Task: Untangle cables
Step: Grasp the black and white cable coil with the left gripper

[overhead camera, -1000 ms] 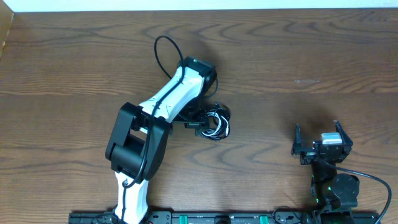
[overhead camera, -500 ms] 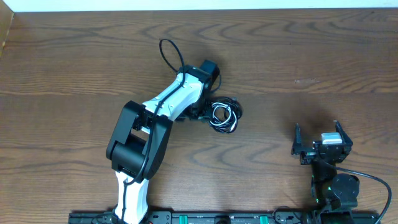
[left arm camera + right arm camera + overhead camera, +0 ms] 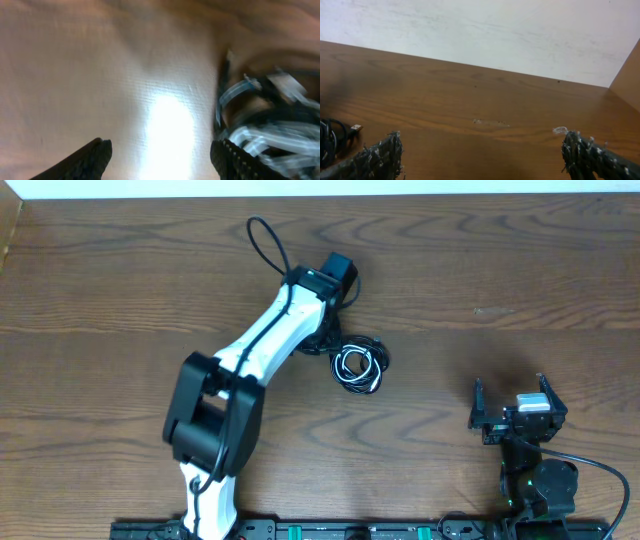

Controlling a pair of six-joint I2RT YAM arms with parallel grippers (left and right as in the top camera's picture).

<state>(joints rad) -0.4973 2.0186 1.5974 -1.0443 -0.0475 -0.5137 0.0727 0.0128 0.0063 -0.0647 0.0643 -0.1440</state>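
The untangling looks barely begun: the cables (image 3: 360, 366) lie as one tight knot of coils near the middle of the tabletop (image 3: 500, 270), just right of the outstretched left arm. The left end effector (image 3: 165, 157) is spread wide and holds nothing. In its blurred wrist view the knot sits just off its right finger, not between the two. The right end effector (image 3: 485, 155) is also wide and empty, parked well apart at the near right edge. The next move probably calls for closing on a single strand or a plug end (image 3: 356, 128), with the other arm pinning the rest. By count there is one bundle, with a white cord running through it. How many black cords it holds cannot be told, and only one plug shows clearly.
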